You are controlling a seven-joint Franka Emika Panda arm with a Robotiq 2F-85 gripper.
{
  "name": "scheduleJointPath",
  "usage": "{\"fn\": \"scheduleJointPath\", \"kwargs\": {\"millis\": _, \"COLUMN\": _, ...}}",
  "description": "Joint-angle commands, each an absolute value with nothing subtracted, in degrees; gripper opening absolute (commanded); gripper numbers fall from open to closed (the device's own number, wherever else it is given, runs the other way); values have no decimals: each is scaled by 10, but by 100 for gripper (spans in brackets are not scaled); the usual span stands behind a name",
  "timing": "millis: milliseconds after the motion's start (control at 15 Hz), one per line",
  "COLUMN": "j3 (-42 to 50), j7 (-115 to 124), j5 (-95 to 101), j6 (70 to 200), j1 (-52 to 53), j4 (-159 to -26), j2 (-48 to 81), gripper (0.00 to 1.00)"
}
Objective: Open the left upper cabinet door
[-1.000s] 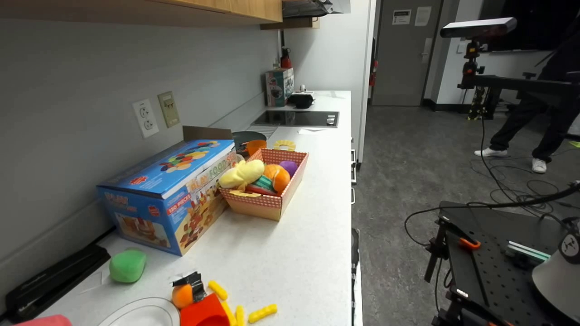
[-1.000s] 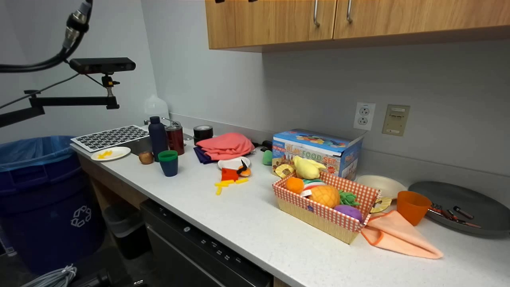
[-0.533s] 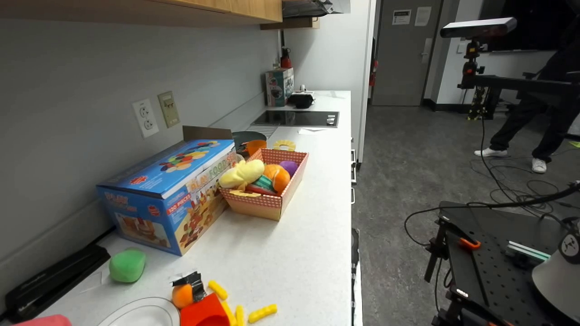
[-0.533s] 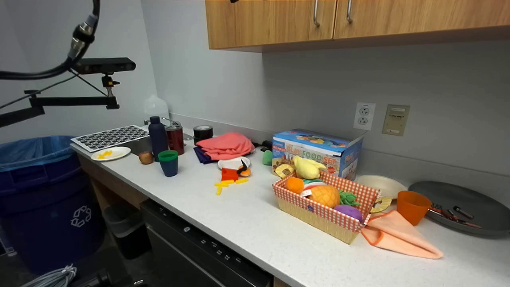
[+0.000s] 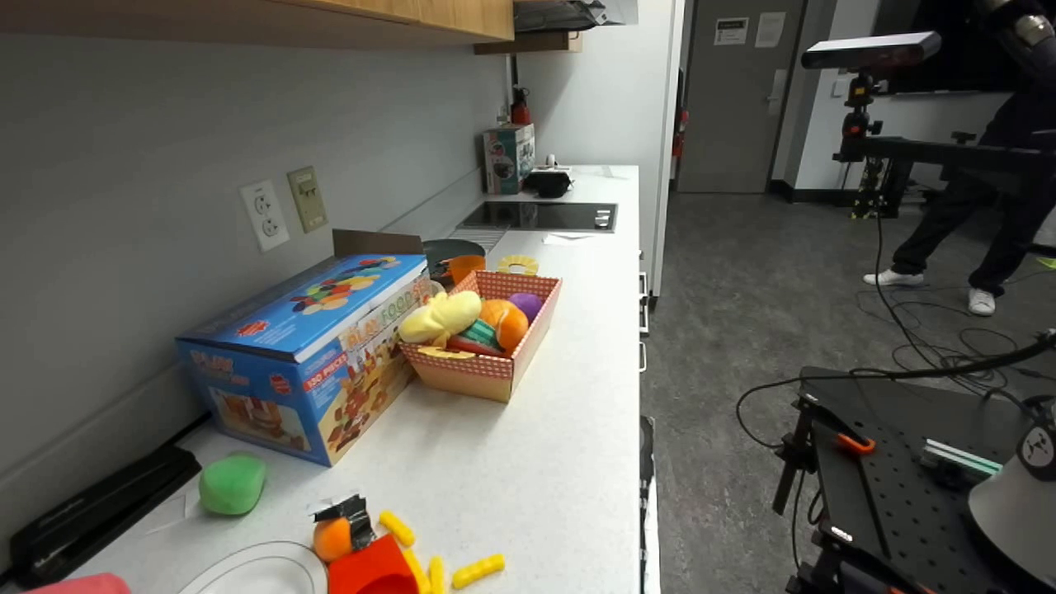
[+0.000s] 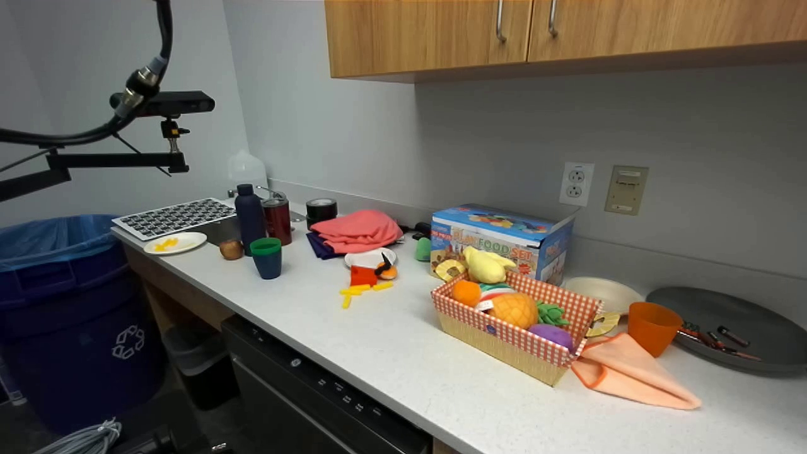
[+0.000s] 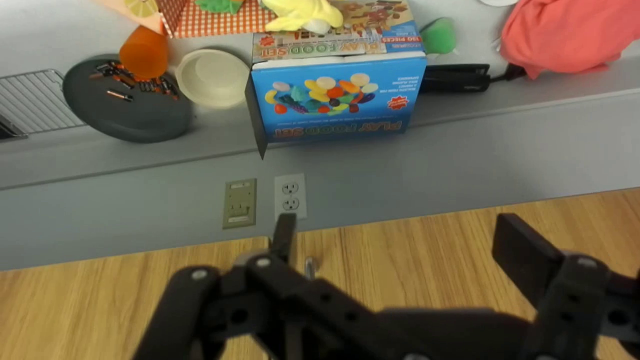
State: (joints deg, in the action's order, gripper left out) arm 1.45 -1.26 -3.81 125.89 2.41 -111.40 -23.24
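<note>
The gripper (image 7: 400,245), as seen in the wrist view, is finished in matt black. Its fingers (image 7: 575,295) are tipped with plain, square-edged pads (image 7: 525,257) of the same dark colour. Round grey screw heads (image 7: 199,274) and dark circular holes (image 7: 239,316) are noted along the linkages (image 7: 330,312); the nearest parts are blurred. In an exterior view, a smooth off-white casing (image 5: 1019,511) is partly seen, marked by a round black badge (image 5: 1038,448) bearing a pale emblem. In an exterior view, a thick black cable (image 6: 63,139) is joined by a silver metal connector (image 6: 131,101) banded with a black collar (image 6: 142,83).
</note>
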Motion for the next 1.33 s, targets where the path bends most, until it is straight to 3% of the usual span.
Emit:
{"fn": "scheduleJointPath", "kwargs": {"millis": 0, "j3": 11, "j7": -12, "j5": -39, "j6": 1267, "j1": 19, "j4": -1116, "j2": -232, "gripper": 100}}
{"fn": "scheduleJointPath", "kwargs": {"millis": 1267, "j3": 9, "j7": -28, "j5": -32, "j6": 1265, "j1": 17, "j4": -1122, "j2": -231, "gripper": 100}}
